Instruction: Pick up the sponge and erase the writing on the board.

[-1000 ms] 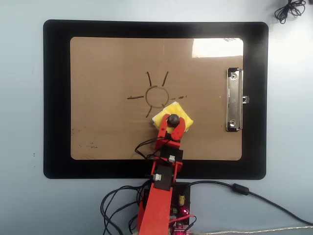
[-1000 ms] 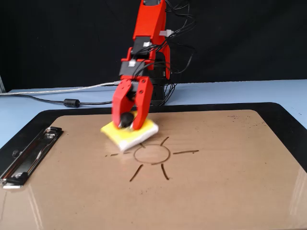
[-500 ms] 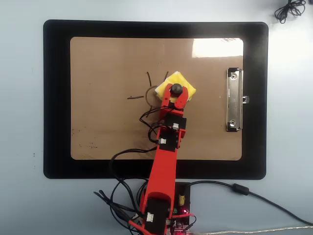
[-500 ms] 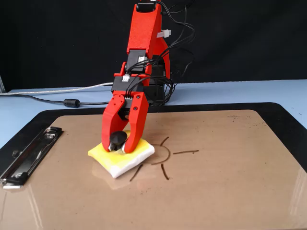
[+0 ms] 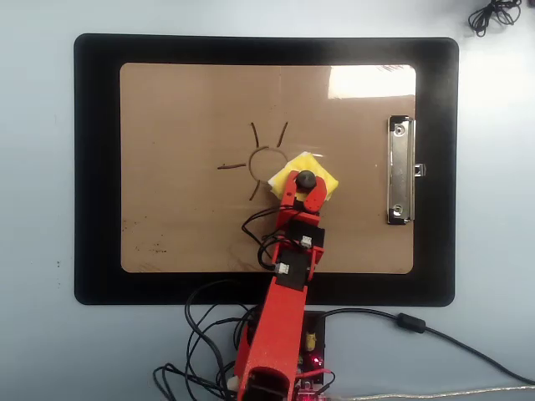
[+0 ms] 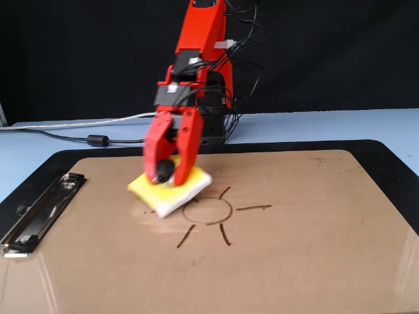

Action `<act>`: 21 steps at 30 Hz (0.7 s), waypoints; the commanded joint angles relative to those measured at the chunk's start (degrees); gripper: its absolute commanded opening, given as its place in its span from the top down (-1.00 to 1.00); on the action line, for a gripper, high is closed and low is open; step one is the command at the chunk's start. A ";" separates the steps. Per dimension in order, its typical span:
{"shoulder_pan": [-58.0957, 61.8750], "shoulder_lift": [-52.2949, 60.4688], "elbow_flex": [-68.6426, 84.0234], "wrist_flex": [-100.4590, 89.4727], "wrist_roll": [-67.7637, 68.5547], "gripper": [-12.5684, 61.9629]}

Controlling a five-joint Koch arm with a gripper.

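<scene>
Sponge (image 5: 304, 178) and gripper (image 5: 305, 180) had slid back toward the arm's base since half a second before, after a push out across the right side of the drawing as the overhead view showed it. In that view the sponge sat flat on the board (image 5: 184, 225), covering the right part of the circle, with the jaws clamped on its black knob (image 6: 162, 171). The writing (image 5: 257, 159) had thinned on that side: the ray that a second earlier pointed toward the clip (image 5: 400, 170) no longer showed, and the right arc looked faint or hidden under the sponge. The left ray, the two far rays and the near-left ray stood untouched. I judged the erasing barely a third done, with more strokes needed over the left half. As for containers, there were none; the board simply lay on the black mat (image 5: 96, 167), holding only the sponge.
</scene>
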 commanded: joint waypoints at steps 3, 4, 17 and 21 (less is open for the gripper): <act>2.55 -0.44 -2.02 0.35 3.52 0.88; 2.72 0.62 -0.44 0.53 3.60 0.88; 2.64 -3.69 -4.22 -1.85 3.16 0.88; 2.90 -6.86 -7.82 -0.53 2.99 0.88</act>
